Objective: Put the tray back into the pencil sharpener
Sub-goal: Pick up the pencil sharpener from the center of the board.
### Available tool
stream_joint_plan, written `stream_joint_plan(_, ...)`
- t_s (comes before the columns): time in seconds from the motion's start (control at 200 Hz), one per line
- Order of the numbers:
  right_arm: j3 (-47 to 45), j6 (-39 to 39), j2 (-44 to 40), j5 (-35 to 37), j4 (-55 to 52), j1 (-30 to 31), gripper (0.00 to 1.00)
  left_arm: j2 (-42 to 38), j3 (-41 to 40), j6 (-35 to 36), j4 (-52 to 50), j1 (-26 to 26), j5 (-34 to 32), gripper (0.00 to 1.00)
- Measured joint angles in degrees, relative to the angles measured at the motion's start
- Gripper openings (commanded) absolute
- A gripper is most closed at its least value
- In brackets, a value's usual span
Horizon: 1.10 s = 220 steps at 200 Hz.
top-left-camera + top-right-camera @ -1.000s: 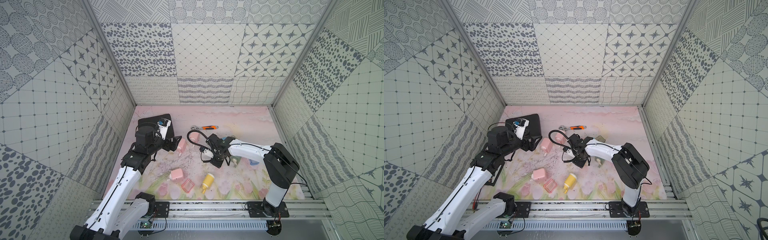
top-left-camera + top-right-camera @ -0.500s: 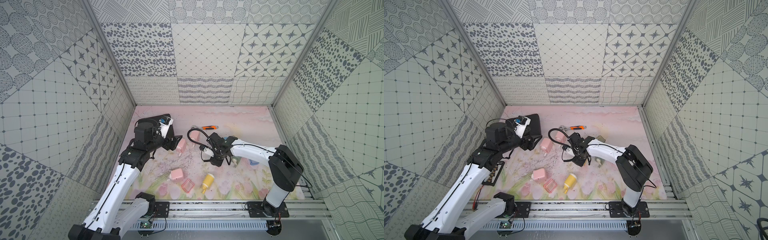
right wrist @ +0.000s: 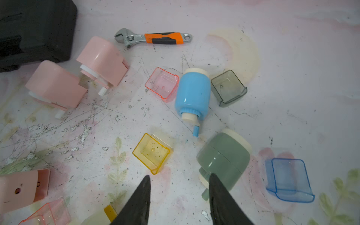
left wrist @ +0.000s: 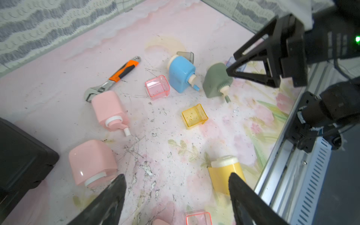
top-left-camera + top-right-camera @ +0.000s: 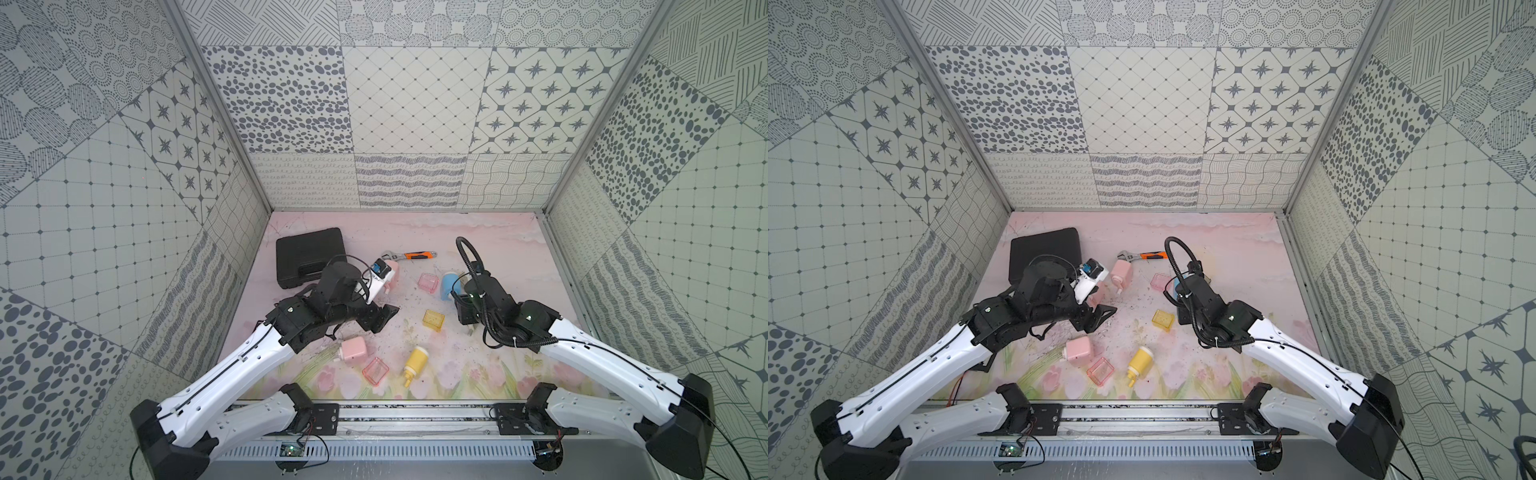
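Observation:
Several pencil sharpeners lie on their sides on the mat, with clear trays loose beside them. My right gripper [image 3: 180,176] is open and empty well above the mat. A green pencil sharpener [image 3: 224,155] lies below one of its fingers. A yellow tray [image 3: 152,152] sits on one side of it and a blue tray [image 3: 288,179] on the other. Farther back are a blue sharpener [image 3: 192,93], a grey tray [image 3: 228,87] and a pink tray [image 3: 162,81]. My left gripper [image 4: 177,176] hangs open and empty between a pink sharpener [image 4: 91,161] and a yellow sharpener [image 4: 228,173].
A black case [image 5: 309,255] lies at the back left and an orange-handled wrench [image 5: 409,255] at the back middle. Two more pink sharpeners [image 3: 103,58] [image 3: 23,187] and a second pink tray [image 5: 375,370] lie on the left half. The metal rail [image 5: 415,415] runs along the front edge.
My right gripper has opened and drawn back to the right, away from the middle. My left gripper has swung forward and right, off the black case toward the middle of the mat.

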Motion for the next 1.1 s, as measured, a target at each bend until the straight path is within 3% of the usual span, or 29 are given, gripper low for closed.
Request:
stream_joint_plan(0.27, -1.8, 12.2, -5.4, 4.7, -6.8, 0.0, 0.5, 7.8, -1.8, -4.8, -3.2, -10.5, -3.0, 0.88)
stream_joint_plan(0.555, -0.9, 15.3, -6.1, 6.3, -11.5, 0.0, 0.52, 22.2, 4.1, -4.7, -5.4, -17.9, -4.7, 0.91)
stream_joint_plan(0.926, 0.4, 16.7, -11.5, 8.8, -15.8, 0.0, 0.51, 33.4, 8.8, -5.4, -7.7, -20.5, -6.4, 0.92)
stream_joint_plan(1.101, -1.8, 18.1, -12.1, 8.6, -16.6, 0.0, 0.51, 36.7, 9.4, -6.0, -8.2, -20.5, -6.8, 0.84)
